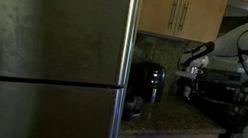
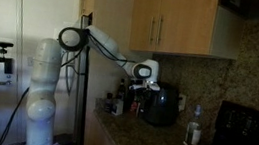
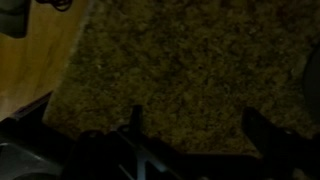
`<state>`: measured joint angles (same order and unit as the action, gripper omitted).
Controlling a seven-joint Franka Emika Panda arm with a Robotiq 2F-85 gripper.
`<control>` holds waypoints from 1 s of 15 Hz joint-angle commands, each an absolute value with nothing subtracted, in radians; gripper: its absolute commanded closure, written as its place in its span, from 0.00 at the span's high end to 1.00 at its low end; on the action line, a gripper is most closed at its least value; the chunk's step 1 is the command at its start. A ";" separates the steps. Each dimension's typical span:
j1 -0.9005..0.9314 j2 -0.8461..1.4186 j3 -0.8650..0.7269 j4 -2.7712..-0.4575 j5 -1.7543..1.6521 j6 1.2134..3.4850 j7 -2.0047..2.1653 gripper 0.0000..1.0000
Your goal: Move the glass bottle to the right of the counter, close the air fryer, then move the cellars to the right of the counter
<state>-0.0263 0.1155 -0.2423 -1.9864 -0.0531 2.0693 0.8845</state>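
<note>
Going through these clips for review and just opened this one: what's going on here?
A white robot arm reaches over the dark speckled granite counter, with its gripper hovering beside the black rounded air fryer. In the wrist view the fingers are spread with only granite between them, so it holds nothing. Whether the fryer's drawer is open is too dark to tell.
</note>
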 commanded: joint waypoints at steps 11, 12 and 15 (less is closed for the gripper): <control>-0.117 -0.278 -0.127 -2.123 -0.050 1.752 0.501 1.00; -0.091 -0.290 -0.104 -2.151 -0.051 1.741 0.456 1.00; -0.036 -0.343 -0.015 -2.206 -0.018 1.753 0.426 1.00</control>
